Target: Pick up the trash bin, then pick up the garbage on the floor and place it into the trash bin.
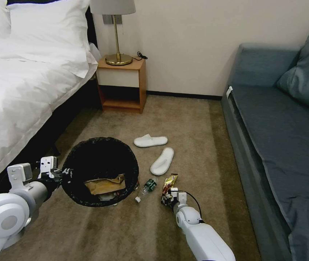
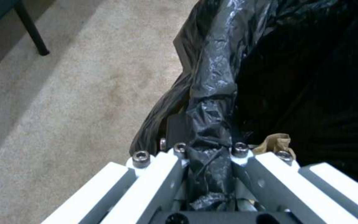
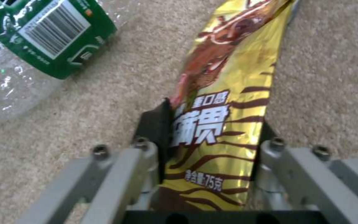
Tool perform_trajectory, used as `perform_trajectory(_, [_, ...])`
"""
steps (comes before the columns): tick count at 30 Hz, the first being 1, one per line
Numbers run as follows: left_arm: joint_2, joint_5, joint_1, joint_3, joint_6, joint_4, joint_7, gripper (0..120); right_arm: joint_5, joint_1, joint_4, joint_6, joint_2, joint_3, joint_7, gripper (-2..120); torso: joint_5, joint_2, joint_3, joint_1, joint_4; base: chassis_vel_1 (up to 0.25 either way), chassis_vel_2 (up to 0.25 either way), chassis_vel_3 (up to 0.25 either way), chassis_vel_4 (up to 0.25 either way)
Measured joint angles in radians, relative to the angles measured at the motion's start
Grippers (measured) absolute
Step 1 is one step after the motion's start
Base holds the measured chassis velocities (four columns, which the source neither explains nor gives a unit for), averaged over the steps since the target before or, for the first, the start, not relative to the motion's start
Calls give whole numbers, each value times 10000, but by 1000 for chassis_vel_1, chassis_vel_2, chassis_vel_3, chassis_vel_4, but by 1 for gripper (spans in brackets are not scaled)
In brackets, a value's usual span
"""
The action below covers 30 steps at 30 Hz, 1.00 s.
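Note:
The trash bin [image 1: 100,145], a round bin lined with a crinkled black bag, is held tilted just above the carpet beside the bed. My left gripper [image 1: 61,174] is shut on its left rim, and the bag plastic [image 2: 212,93] is pinched between the fingers of the left gripper [image 2: 209,141]. A brown paper bag [image 1: 105,185] lies inside the bin. On the carpet lies a gold-brown snack wrapper [image 3: 224,102]. My right gripper [image 3: 212,127] is open, with a finger at each long edge of the wrapper. In the head view the right gripper [image 1: 168,197] sits at the wrapper's [image 1: 170,181] near end. A small green bottle [image 1: 149,185] lies between the wrapper and the bin.
Two flat white slippers [image 1: 150,140] [image 1: 162,161] lie beyond the wrapper. A white bottle cap [image 1: 137,199] lies by the bin. The bed [image 1: 20,90] runs along the left, a grey sofa [image 1: 281,127] along the right, and a nightstand [image 1: 122,85] with a lamp stands at the back.

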<state>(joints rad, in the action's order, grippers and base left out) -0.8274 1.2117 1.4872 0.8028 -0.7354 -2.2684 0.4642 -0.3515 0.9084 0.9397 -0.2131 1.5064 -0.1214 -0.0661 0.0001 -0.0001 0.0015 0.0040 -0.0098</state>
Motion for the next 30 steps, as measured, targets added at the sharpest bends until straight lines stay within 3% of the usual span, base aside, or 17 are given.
perform_trajectory(5, [-1, 0, 6, 12, 0, -9, -14, 2, 281, 210, 613, -46, -288, 86, 146, 7, -1, 0, 0, 0, -2, 0, 0, 0, 0])
perform_trajectory(9, [10, 0, 11, 11, 0, -29, -20, 2, 466, 274, 885, -29, -404, 100, 156, 0, 0, 0, 0, 1, 0, 0, 0, 0, 0])
perform_trajectory(14, [65, 6, 32, 15, 0, -52, -64, 2, 522, 461, 1654, -19, -722, 38, 145, 0, 0, 0, 0, 0, -1, 0, 0, 0, 0])
perform_trajectory(20, [141, -4, 41, 40, 0, -62, -163, 2, 291, 965, 3900, -157, -1624, -261, 151, 0, 1, 0, 0, 0, -1, 0, 0, 0, 0])
perform_trajectory(23, [160, -5, 41, 40, 0, -62, -174, 2, 259, 1025, 4299, -168, -1785, -360, 155, 0, 0, 0, 0, 0, -1, 0, 0, 0, 0])
perform_trajectory(29, [284, -20, 52, -37, 0, -40, -247, 2, -908, 997, 7288, -759, -3137, -686, 395, 0, 1, 1, 0, 0, -1, 0, 0, 0, 0])
perform_trajectory(30, [284, -20, 52, -37, 0, -40, -247, 2, -908, 997, 7288, -759, -3137, -686, 395, 0, 1, 1, 0, 0, -1, 0, 0, 0, 0])
